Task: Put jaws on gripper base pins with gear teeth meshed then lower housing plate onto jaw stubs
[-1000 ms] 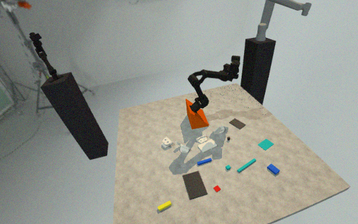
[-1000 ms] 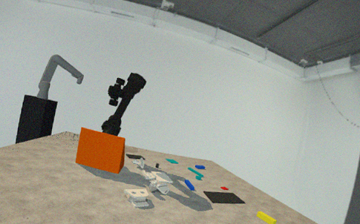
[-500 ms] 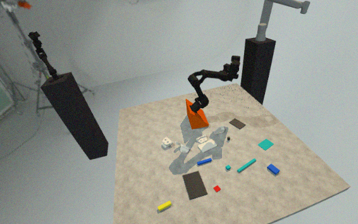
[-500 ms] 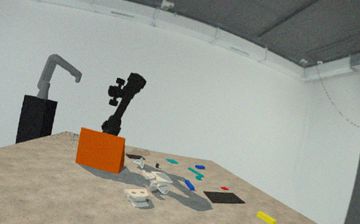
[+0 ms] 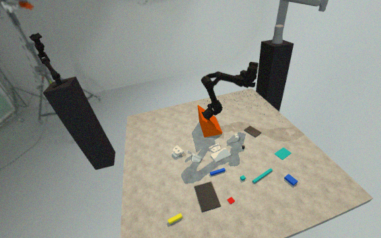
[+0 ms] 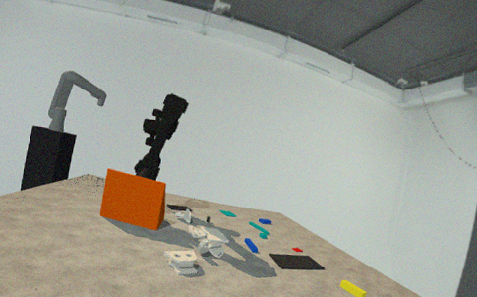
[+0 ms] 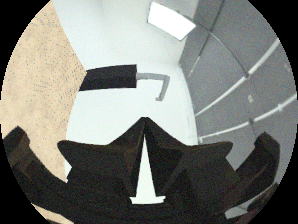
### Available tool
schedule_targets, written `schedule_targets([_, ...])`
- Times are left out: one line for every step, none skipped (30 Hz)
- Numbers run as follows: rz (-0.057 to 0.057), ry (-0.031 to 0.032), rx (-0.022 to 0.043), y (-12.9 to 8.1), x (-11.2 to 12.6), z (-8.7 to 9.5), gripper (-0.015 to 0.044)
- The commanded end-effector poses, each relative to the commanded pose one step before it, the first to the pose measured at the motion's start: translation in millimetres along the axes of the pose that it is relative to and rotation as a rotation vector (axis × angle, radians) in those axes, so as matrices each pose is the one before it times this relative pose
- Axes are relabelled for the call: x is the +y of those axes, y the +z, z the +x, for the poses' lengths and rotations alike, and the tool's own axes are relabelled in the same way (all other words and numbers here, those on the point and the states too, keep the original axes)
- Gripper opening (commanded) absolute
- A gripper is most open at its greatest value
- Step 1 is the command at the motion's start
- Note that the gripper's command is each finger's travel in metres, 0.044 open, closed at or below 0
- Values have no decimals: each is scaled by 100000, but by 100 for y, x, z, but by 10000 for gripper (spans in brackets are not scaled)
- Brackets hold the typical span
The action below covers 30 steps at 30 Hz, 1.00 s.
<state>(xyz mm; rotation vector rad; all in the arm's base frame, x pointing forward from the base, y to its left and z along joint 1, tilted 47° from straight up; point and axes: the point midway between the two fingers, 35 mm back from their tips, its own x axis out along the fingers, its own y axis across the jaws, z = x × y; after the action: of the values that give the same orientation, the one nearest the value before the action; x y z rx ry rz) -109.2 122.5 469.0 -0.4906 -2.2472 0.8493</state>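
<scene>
My gripper point(image 7: 144, 120) is shut and empty, its fingertips touching in the wrist view. My black arm point(image 5: 211, 92) point(image 6: 156, 148) holds it high over the table, well away from the white parts. A white piece with two dark round spots point(image 5: 178, 150) point(image 6: 183, 256) lies nearest the exterior camera. A white angled piece point(image 5: 195, 157) point(image 6: 211, 248) lies beside it. A smaller white piece with dark spots point(image 5: 215, 147) lies against or close to a white plate-like piece point(image 5: 221, 154). Another white piece point(image 5: 235, 137) point(image 6: 184, 215) lies apart. Meshing of teeth is too small to tell.
An orange wedge point(image 5: 211, 129) point(image 6: 133, 200) stands by the arm's base. Dark mats point(image 5: 207, 196) point(image 6: 297, 262), a blue bar point(image 5: 217, 171), a teal bar point(image 5: 262, 175), a blue block point(image 5: 291, 179), a red piece point(image 5: 231, 200) and a yellow bar point(image 5: 175, 218) lie around.
</scene>
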Motion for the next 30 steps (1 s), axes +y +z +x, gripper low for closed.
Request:
schedule_targets([1940, 6822, 5029, -1369, 1691, 457, 0])
schedule_targets([395, 1457, 1205, -301, 356, 97, 0])
schedule_targets([378, 1480, 1098, -295, 368, 106, 0])
schedule_targets([380, 1476, 1107, -298, 367, 106, 0])
schedule_targets([381, 1472, 1116, -301, 366, 106, 0])
schedule_targets([335, 1449, 857, -274, 371, 118, 0])
schedule_targets([308, 1431, 678, -256, 374, 126, 0])
schedule_targets([316, 1426, 686, -259, 373, 125, 0])
schedule_targets([786, 707, 834, -196, 184, 24, 0])
schedule_targets([1097, 971, 1175, -277, 254, 32, 0])
schedule_targets([1129, 981, 1225, -290, 258, 32, 0])
schedule_targets([1067, 1103, 1238, -312, 290, 50, 0])
schedule_targets([1019, 1200, 1255, -331, 315, 64, 0])
schedule_targets([1023, 1182, 1273, -337, 312, 63, 0])
schedule_targets([595, 1445, 1045, -343, 377, 116, 0])
schedule_targets([386, 1577, 934, -348, 409, 142, 0])
schedule_targets([398, 1569, 943, -353, 408, 141, 0])
schedule_targets([403, 1562, 946, -357, 407, 140, 0])
schedule_targets([405, 1653, 1141, -397, 453, 141, 0])
schedule_targets([437, 1722, 1204, -421, 473, 146, 0])
schedule_targets([451, 1714, 1213, -427, 472, 144, 0])
schedule_targets([465, 1705, 1223, -432, 470, 143, 0])
schedule_targets([479, 1696, 1232, -438, 469, 141, 0])
schedule_targets([493, 1687, 1241, -443, 467, 140, 0])
schedule_targets([507, 1678, 1249, -448, 465, 138, 0])
schedule_targets([522, 1668, 1257, -454, 464, 137, 0])
schedule_targets([536, 1659, 1265, -459, 462, 135, 0])
schedule_targets([551, 1650, 1273, -464, 460, 134, 0])
schedule_targets([680, 1543, 1370, -442, 403, 87, 0])
schedule_targets([681, 1512, 1359, -440, 395, 86, 0])
